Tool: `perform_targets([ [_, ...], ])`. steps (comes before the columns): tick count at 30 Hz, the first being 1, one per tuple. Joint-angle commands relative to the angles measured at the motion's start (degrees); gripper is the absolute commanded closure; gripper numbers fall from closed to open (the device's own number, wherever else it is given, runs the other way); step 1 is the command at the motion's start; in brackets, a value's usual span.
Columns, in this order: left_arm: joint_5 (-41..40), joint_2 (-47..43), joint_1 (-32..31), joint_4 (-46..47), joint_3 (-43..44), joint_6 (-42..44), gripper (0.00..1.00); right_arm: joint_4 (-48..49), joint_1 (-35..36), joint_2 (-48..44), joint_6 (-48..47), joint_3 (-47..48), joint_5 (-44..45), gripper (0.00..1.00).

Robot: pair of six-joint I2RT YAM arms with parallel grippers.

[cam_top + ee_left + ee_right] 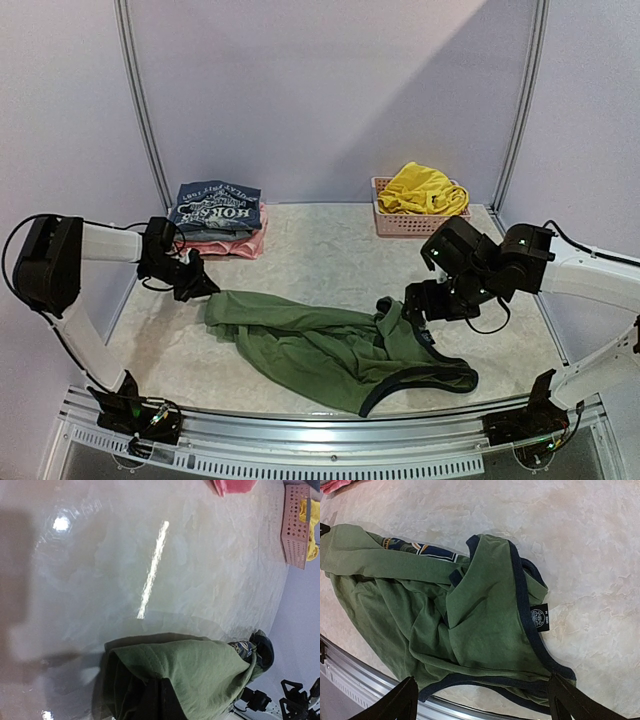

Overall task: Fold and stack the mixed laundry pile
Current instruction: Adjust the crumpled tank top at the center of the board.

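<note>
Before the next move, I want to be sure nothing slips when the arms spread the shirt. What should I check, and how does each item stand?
1. Is the left tool shut on the shirt? Ok, it pinches the left corner.
2. Is the right tool open for a grasp? Ok, it is above the trimmed end.
3. Does the shirt lie flat? Not ok, it is bunched and creased.
4. Is the shirt wholly on the table? Cannot tell, its hem reaches the near edge.
5. Are the shorts clear of the work? Ok, they are in the basket at back right.
</note>
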Motion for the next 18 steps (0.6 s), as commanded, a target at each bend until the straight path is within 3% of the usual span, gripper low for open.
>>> perform_targets([
  [1, -0.41, -4.08, -0.72, -2.09, 1.67, -0.03, 1.00, 1.68, -0.92, 0.03, -0.58, 1.06, 0.28, 0.10],
  [11, -3.98, -15.99, -0.81, -14.10, 9.62, 1.29, 1.00, 4.22, -5.65, 4.84, -0.85, 3.99, -1.31, 0.09],
  [18, -3.14, -20.58, -0.80, -17.25, 11.30, 0.75, 1.00, 5.28, -6.36, 14.96, -3.51, 9.97, -5.98, 0.09],
])
